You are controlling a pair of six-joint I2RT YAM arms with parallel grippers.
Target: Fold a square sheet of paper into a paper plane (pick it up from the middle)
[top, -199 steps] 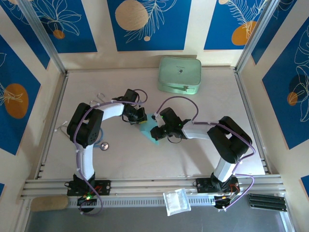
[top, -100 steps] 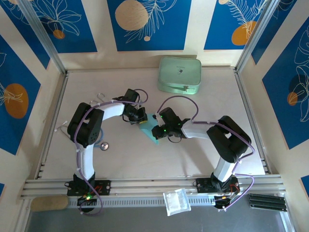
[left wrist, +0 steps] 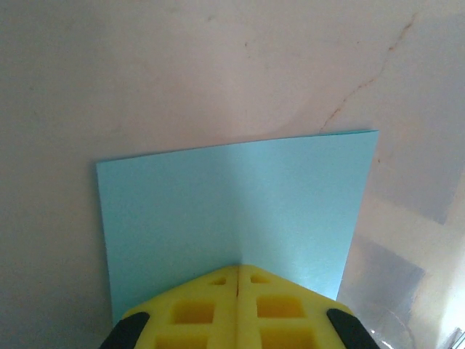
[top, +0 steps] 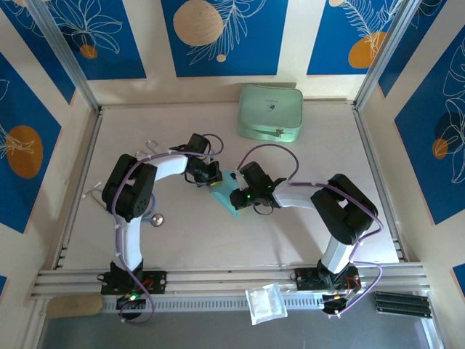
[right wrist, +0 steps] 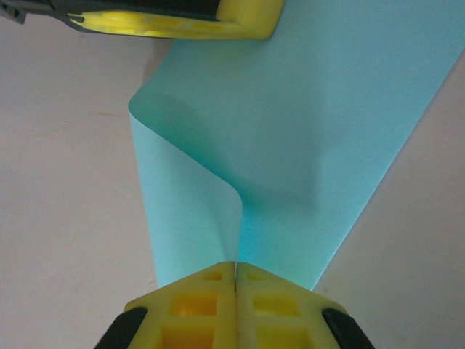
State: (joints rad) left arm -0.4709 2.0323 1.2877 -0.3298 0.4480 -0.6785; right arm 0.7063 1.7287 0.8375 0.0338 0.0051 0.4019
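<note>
The square sheet of paper (top: 223,192) is plain sky-blue and lies bent under my two grippers on the middle of the table. My left gripper (top: 211,179) is shut on one edge. In the left wrist view the sheet (left wrist: 232,203) spreads away from the closed yellow pads (left wrist: 238,267) with a faint centre crease. My right gripper (top: 235,198) is shut on the opposite side. In the right wrist view the paper (right wrist: 312,123) curls into a soft fold right at the closed pads (right wrist: 236,265), and the left gripper's yellow finger (right wrist: 182,25) pinches the far edge. The paper plane is out of view.
A mint-green rounded case (top: 270,113) stands at the back of the table, right of centre. A small round metal piece (top: 157,218) and white wire hooks (top: 94,193) lie near the left arm. A clear plastic bag (top: 265,302) rests on the near rail.
The right wrist has edged slightly away from the left gripper. The left arm has barely moved.
</note>
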